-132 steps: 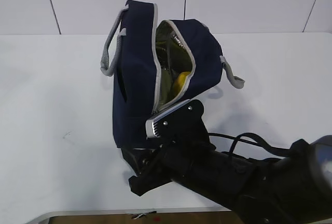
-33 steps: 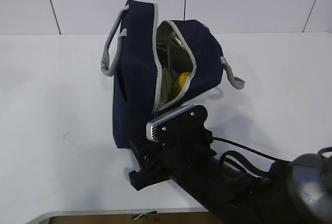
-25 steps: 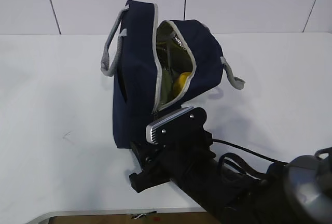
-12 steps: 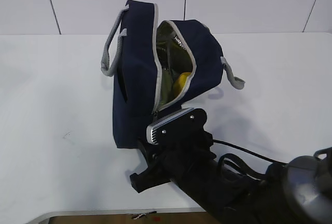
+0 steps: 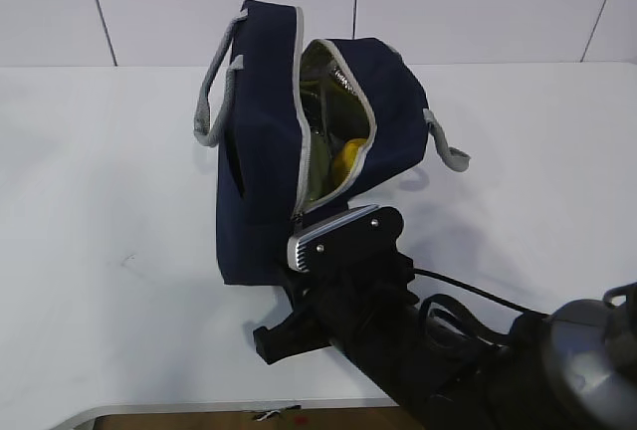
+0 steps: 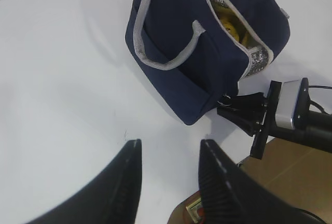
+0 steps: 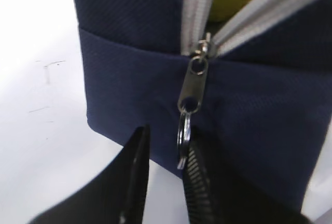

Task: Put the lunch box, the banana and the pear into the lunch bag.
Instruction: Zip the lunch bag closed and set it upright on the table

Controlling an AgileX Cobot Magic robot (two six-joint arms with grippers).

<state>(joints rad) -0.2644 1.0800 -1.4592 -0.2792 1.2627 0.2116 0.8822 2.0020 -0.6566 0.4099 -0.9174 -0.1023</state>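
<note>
The navy lunch bag (image 5: 259,151) lies on its side on the white table with its grey zipper open. Something yellow (image 5: 346,159) shows inside; I cannot tell whether it is the banana or the pear. The lunch box is hidden. My right gripper (image 7: 167,136) is partly closed at the bag's lower end. The metal zipper pull (image 7: 191,86) hangs there, and its ring (image 7: 184,141) rests against the right finger, between the jaws. My left gripper (image 6: 171,143) is open and empty above bare table, left of the bag (image 6: 176,63).
The right arm and its silver wrist camera (image 5: 333,236) fill the front right of the table. The grey handles (image 5: 214,92) stick out to the bag's left and right. The table's front edge and brown floor (image 6: 290,167) lie close behind the right arm.
My right gripper has shifted slightly to the right and closer under the bag's lower end. The bag and its contents have not moved.
</note>
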